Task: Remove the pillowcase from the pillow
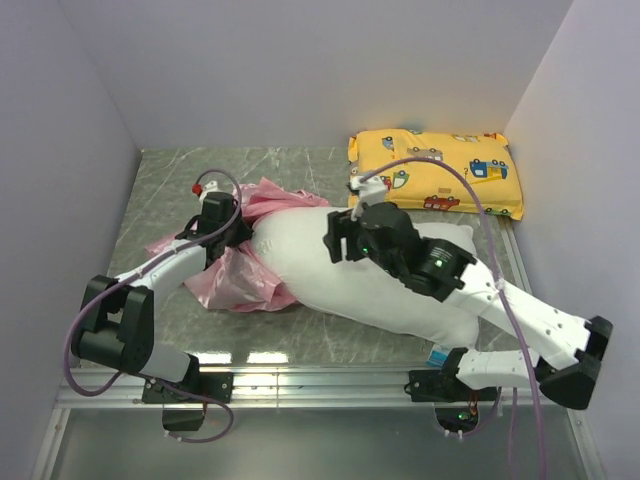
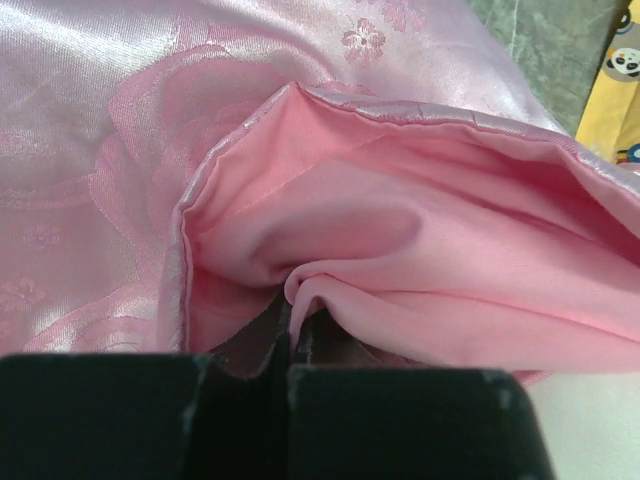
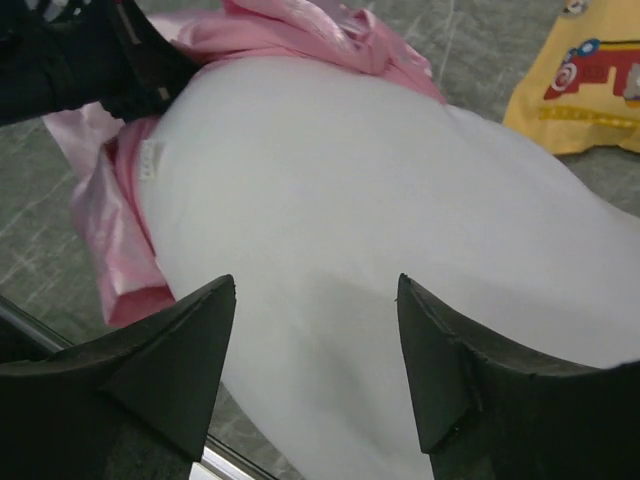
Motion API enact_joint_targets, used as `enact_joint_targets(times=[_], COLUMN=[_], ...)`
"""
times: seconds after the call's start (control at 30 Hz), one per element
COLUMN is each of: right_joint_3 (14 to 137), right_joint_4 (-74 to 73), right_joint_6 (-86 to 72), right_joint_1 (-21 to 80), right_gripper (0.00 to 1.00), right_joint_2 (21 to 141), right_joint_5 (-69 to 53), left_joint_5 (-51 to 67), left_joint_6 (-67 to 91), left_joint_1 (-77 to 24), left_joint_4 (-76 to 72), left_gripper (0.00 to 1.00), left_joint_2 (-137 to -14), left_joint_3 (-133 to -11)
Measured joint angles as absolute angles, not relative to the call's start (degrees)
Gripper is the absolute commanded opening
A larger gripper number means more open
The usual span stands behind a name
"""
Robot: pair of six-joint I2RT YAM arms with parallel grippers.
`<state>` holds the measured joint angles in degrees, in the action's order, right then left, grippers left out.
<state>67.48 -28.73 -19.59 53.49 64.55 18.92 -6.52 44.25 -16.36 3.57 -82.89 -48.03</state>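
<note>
**A:** From above, where does the pillowcase [image 1: 235, 275] sit?

**B:** It is bunched over the pillow's [image 1: 330, 275] left end, toward the worktop's [image 1: 300, 340] left edge. The rest of the pillow lies bare and runs slantwise to the near right corner. The left hand [image 1: 215, 225] is at the bunch and the right hand [image 1: 340, 240] hangs over the pillow's middle.

**A:** Why is it arranged that way?

**B:** I'd say one hand draws the cover off while the other is placed to pin the stuffing. There is bare worktop toward the left edge and the far left corner. The yellow pillow [image 1: 435, 170] fills the far right corner, just beside the white one.

**A:** And the left wrist view?

**B:** The hand is pressed together, pinching a fold of the pink lining just inside the hemmed mouth. That looks like a good hold for peeling the opening back.

**A:** The right wrist view?

**B:** That hand is spread and holds nothing. Its fingers [image 3: 185, 365] are poised over the white bulge, with the pink gathered at the bulge's far end. The near edge rail is well away, so there is room on that side.
</note>
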Motion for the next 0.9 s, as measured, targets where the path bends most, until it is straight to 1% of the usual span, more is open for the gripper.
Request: enact_joint_targets(times=[0.17,0.3,0.33,0.37,0.43,0.47,0.5,0.57,0.63,0.8,0.9], right_joint_3=[76.97,81.95,83.02,83.61,83.72,83.7,83.64,82.94,79.99,66.78,58.72], right_joint_4=[-28.58,-28.99,-29.1,-29.15,-29.34,-29.36,-29.21,-28.21,-26.02,-17.5,-14.79], right_joint_6=[-16.1,-14.52,-14.37,-14.11,-14.04,-14.35,-15.38,-17.04,-18.98,-23.97,-26.85], right_joint_1=[57.91,59.66,59.81,59.9,59.83,59.68,59.51,58.72,57.04,50.17,47.31], right_gripper=[0.78,0.79,0.78,0.75,0.37,0.2,0.0,0.0,0.0,0.0,0.0], right_joint_2=[76.82,90.32,93.82,97.12,101.8,103.26,103.83,103.13,99.96,85.6,75.44], right_joint_5=[18.35,16.34,16.29,16.62,17.41,17.43,17.1,16.05,13.91,7.55,6.46], left_joint_5=[-6.96,-7.29,-7.42,-7.57,-8.32,-8.58,-8.78,-8.69,-7.14,1.52,6.9], left_joint_6=[44.49,44.51,44.51,44.49,44.47,44.47,44.51,44.86,45.74,48.88,50.09], left_joint_1=[-17.45,-17.65,-17.67,-17.72,-17.72,-17.72,-17.69,-17.39,-15.92,-12.14,-11.77], left_joint_4=[1.54,0.89,0.95,1.13,1.8,2.04,2.17,2.17,1.72,-1.23,-1.21], left_gripper=[0.0,0.0,0.0,0.0,0.0,0.0,0.01,0.0,0.01,0.0,0.0], left_joint_2=[-82.21,-82.02,-81.97,-81.91,-81.91,-81.91,-81.91,-81.91,-81.91,-81.25,-80.01], left_joint_3=[-46.63,-46.19,-46.19,-46.19,-46.19,-46.19,-46.19,-46.19,-46.17,-44.64,-43.86])
